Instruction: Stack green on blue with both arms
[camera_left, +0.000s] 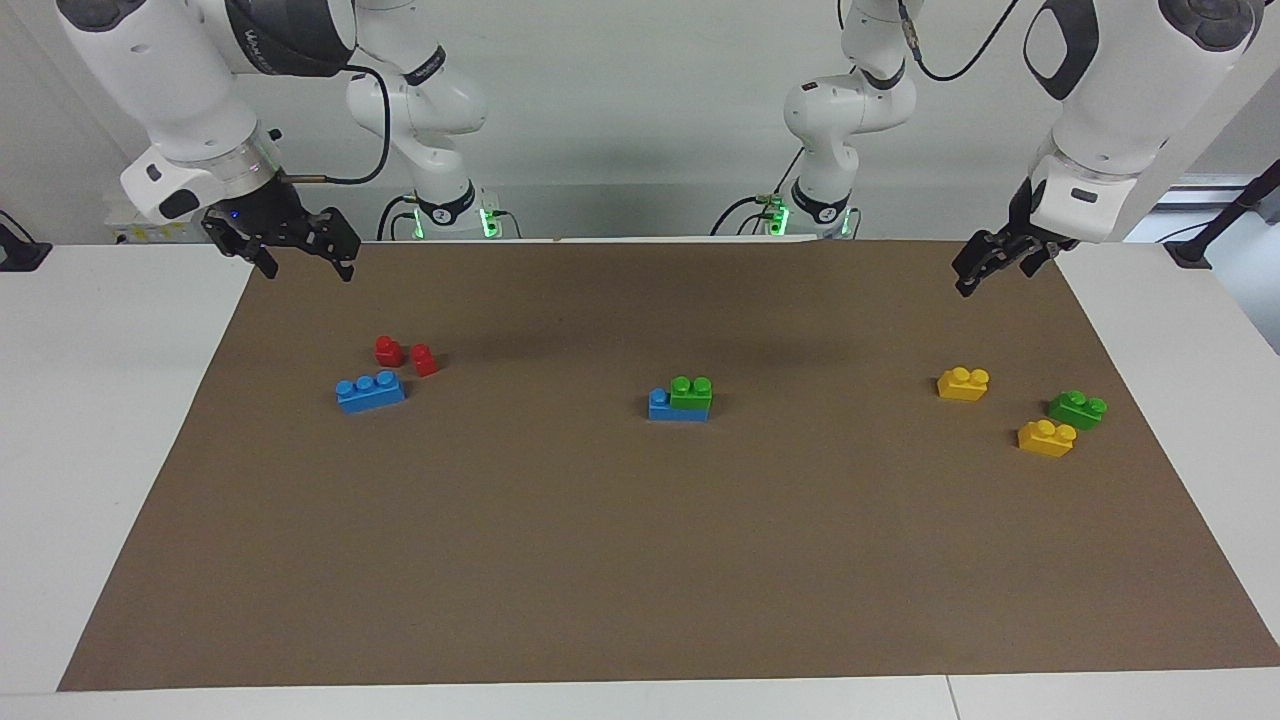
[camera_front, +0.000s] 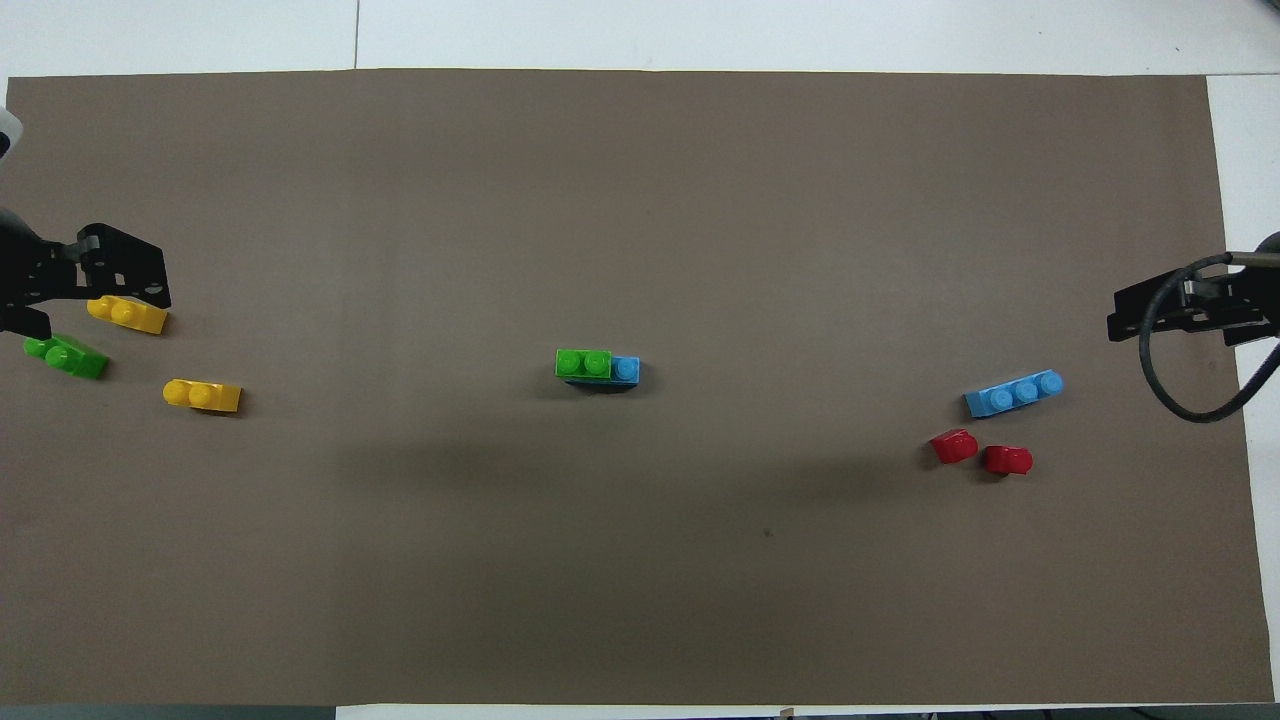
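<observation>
Green brick (camera_left: 691, 391) sits stacked on blue brick (camera_left: 664, 405) at frame centre.
One blue stud stays uncovered; the overhead view shows it best. Left gripper (camera_left: 995, 262), upper right of the facing view, fingers wide and empty; right gripper (camera_left: 297, 250), upper left, spread wide, empty.

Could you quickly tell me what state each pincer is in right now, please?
Left pincer: raised over the mat's corner at the left arm's end, holding nothing; open.
Right pincer: open, empty, over the mat's edge above the red bricks.
</observation>
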